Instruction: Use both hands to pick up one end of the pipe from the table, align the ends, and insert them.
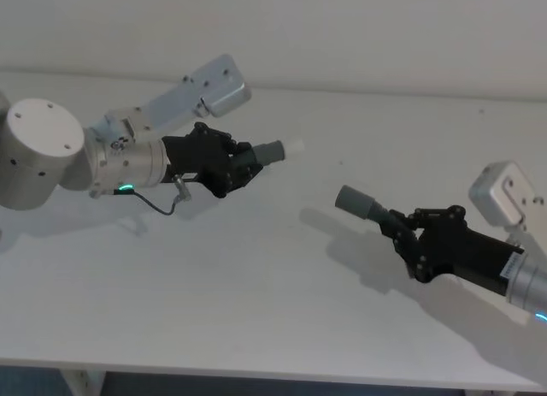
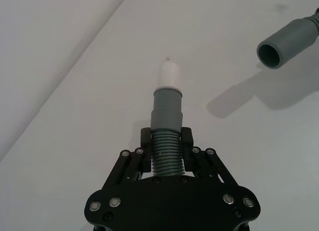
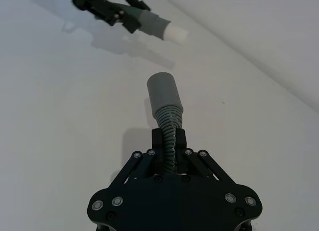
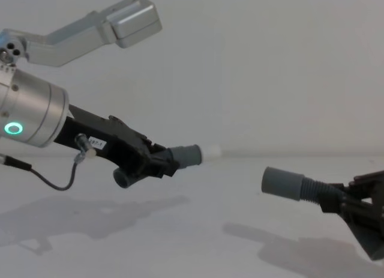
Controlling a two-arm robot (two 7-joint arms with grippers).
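- White table [image 1: 256, 328] lay beneath.
- Left gripper [image 1: 246, 162] clamped ribbed hose [image 2: 167, 156]; white-tipped cuff [image 1: 275, 150] pointed right.
- Right gripper [image 1: 402, 232] clamped other hose [image 3: 169, 136]; open cuff [image 1: 353, 200] sat lower right, well apart, axes offset.

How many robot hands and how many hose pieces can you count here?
Grippers: 2, the left gripper and the right gripper
Hose pieces: 2, the white-tipped hose piece and the plain hose piece
Total: 4

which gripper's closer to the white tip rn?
Left. The left gripper holds the hose piece carrying the white tip, just behind its cuff. The right gripper is across an open gap, holding the other piece.
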